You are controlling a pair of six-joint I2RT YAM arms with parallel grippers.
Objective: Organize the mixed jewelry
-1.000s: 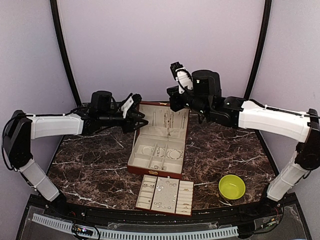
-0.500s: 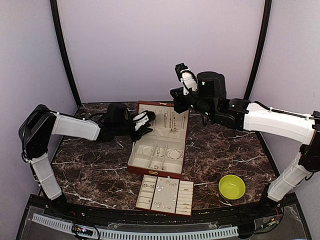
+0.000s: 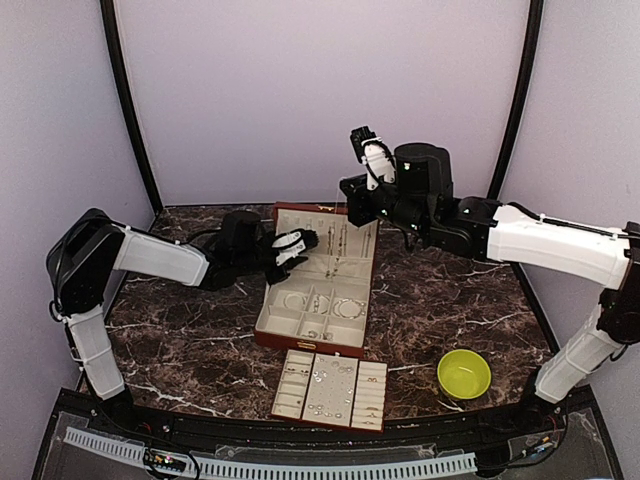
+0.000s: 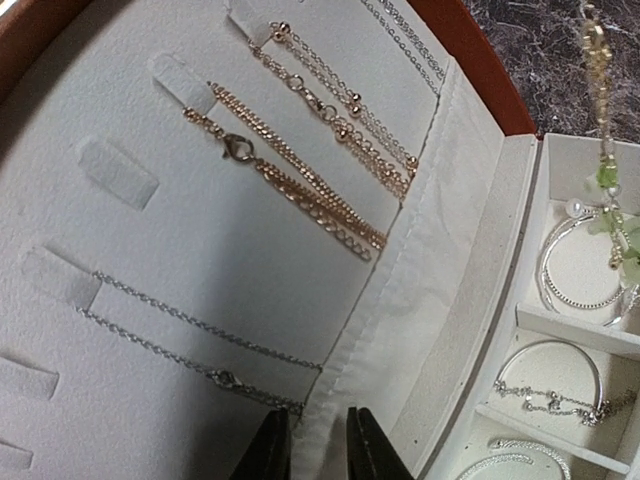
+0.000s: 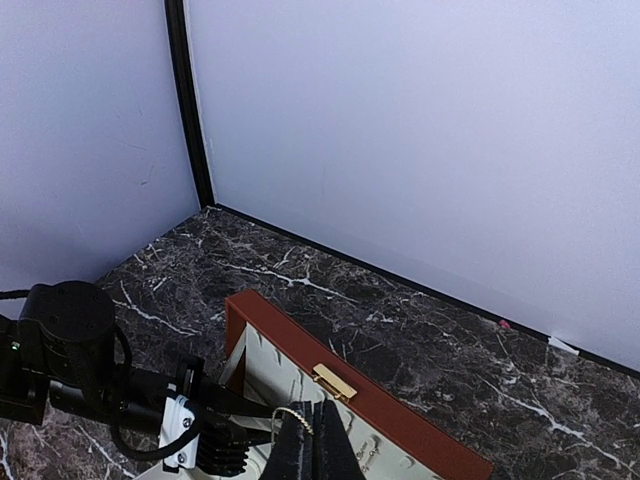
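Across the marble worktop (image 3: 190,340), the left arm (image 3: 160,258) is reaching lower than a second ago, into the open lid (image 4: 200,230) of the reddish-brown box (image 3: 305,345). The left gripper (image 4: 320,452) is straddling the lining's fold, tips nearly together; whether it is pinching, I cannot tell. The right gripper (image 5: 312,445), pressed together, is dangling a beaded chain (image 4: 605,178) over the box's compartments. Smaller jewelry (image 3: 322,380) is lying in the tray (image 3: 278,408) in front.

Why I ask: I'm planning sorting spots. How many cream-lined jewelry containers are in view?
2. The open reddish-brown box sits at the centre; the flat compartment tray lies just in front of it, at the near edge. No other seems hidden.
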